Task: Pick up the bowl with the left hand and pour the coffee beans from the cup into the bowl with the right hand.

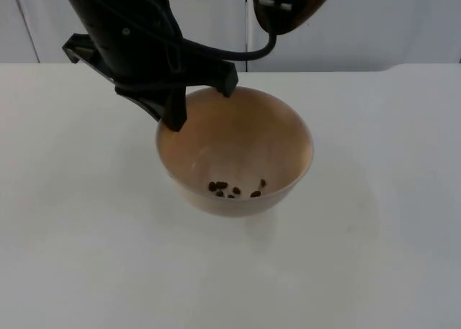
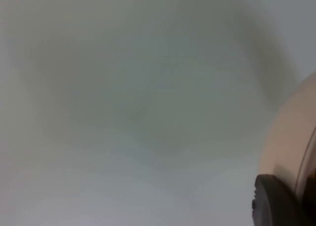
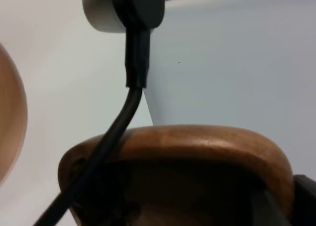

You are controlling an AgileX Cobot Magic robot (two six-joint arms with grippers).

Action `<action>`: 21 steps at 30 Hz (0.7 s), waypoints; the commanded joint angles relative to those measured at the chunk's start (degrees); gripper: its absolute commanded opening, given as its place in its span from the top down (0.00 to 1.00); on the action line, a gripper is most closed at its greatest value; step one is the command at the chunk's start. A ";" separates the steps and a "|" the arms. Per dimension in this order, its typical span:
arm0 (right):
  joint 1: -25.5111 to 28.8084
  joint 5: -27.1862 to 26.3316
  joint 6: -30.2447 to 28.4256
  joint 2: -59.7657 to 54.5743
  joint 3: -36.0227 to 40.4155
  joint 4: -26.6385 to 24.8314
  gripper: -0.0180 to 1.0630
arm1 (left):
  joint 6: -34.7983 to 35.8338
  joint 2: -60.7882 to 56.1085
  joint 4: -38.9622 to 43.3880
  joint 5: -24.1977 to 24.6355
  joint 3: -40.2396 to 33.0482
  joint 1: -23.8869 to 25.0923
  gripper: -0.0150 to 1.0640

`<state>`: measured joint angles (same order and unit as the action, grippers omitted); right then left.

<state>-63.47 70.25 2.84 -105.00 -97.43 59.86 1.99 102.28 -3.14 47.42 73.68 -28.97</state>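
Observation:
A tan bowl (image 1: 238,145) hangs a little above the white table, casting a shadow beneath it. My left gripper (image 1: 196,102) is shut on its far left rim. The bowl's outer wall (image 2: 291,137) shows beside a black fingertip (image 2: 276,203) in the left wrist view. Several dark coffee beans (image 1: 234,190) lie on the bowl's floor near its front wall. Above the bowl's far edge, my right gripper (image 1: 276,5) is shut on a brown wooden cup (image 1: 306,5). In the right wrist view the cup (image 3: 197,147) is close up with the bowl's rim (image 3: 11,117) beside it. The cup's inside looks dark.
The white table (image 1: 79,221) spreads out around the bowl on all sides. The grey partition wall (image 1: 374,26) stands behind the table's far edge.

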 commanded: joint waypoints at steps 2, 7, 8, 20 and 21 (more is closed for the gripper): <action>-0.53 -0.28 -0.28 0.09 0.02 2.42 0.98 | 0.45 -0.08 -0.61 -0.18 0.32 -0.32 0.99; -0.53 -0.28 -0.28 0.05 0.02 3.05 0.98 | 0.45 -0.08 -0.61 -0.18 0.32 -0.32 0.99; -0.53 -0.28 -0.28 0.05 0.02 3.05 0.98 | 0.45 -0.08 -0.61 -0.18 0.32 -0.32 0.99; -1.85 -0.28 1.06 0.05 0.02 4.51 0.98 | 0.45 -0.08 -0.62 -0.29 0.32 -0.32 0.99; -1.85 -0.28 1.06 0.05 0.02 4.51 0.98 | 0.45 -0.08 -0.62 -0.29 0.32 -0.32 0.99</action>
<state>-64.82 70.23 3.23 -105.00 -97.43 63.62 1.99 102.28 -3.14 47.42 73.68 -28.97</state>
